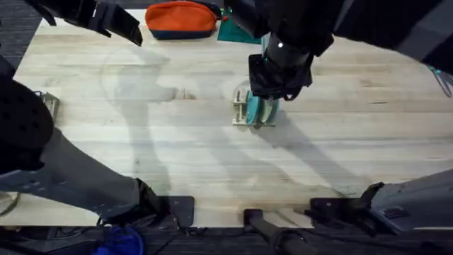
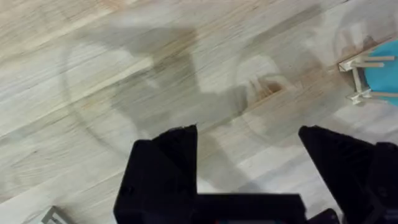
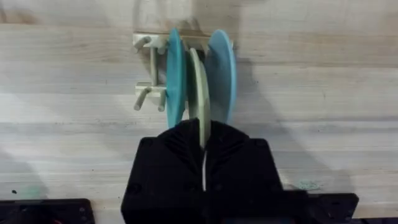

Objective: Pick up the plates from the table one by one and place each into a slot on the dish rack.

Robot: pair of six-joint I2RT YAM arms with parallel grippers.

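A pale cream-green plate (image 3: 198,87) stands upright in a slot of the small wooden dish rack (image 3: 149,68), between two blue-teal plates (image 3: 175,74) (image 3: 222,62). My right gripper (image 3: 203,134) is shut on the cream-green plate's rim. From overhead the right gripper (image 1: 274,88) hangs directly over the dish rack (image 1: 244,117) at the table's (image 1: 340,142) middle, hiding part of the plates (image 1: 256,108). My left gripper (image 2: 249,168) is open with nothing in it, held over bare wood, with the rack's edge (image 2: 360,68) off to one side. The left gripper (image 1: 127,30) sits at the far left.
An orange pouch (image 1: 180,18) and a teal item (image 1: 237,32) lie at the table's far edge. A small metal piece (image 1: 49,103) sits at the left edge. Bare wood stretches to the right and front of the rack.
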